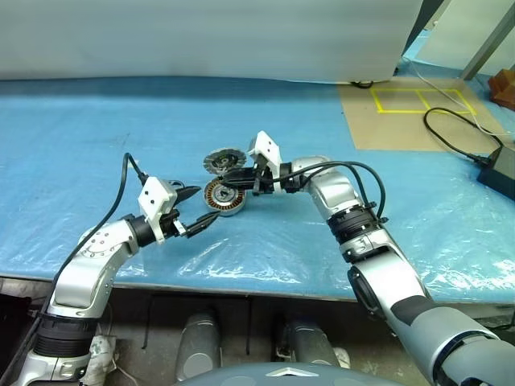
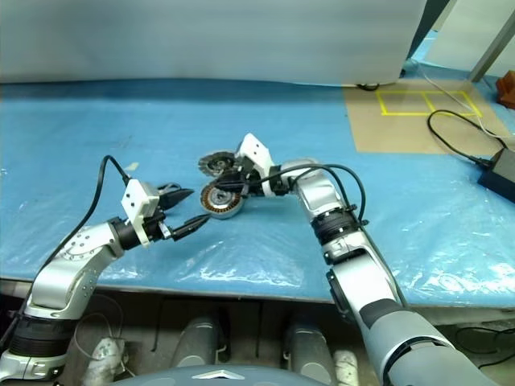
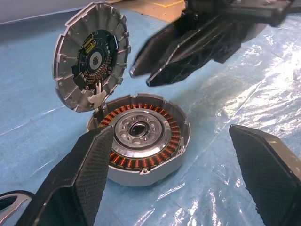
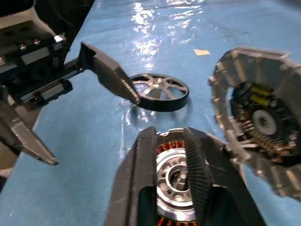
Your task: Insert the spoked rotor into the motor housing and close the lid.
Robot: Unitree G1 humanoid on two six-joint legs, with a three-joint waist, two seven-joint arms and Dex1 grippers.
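The motor housing [image 1: 224, 198] lies on the blue table, its copper windings [image 3: 171, 136] and silvery centre showing. The lid [image 3: 91, 54] stands tilted up at the housing's far edge, its dark inner face showing. My right gripper [image 1: 228, 178] hovers just above the housing, pointing left, closing with nothing in it. My left gripper [image 1: 205, 205] is open just left of the housing, its fingers [image 3: 80, 179] to either side in the left wrist view. The spoked rotor [image 4: 160, 92] lies flat on the table beyond one left finger.
The blue sheet [image 1: 96, 145] under clear plastic covers the table. A cardboard sheet with yellow tape [image 1: 410, 112] lies at the back right. A black cable and power adapter [image 1: 499, 169] lie at the right edge.
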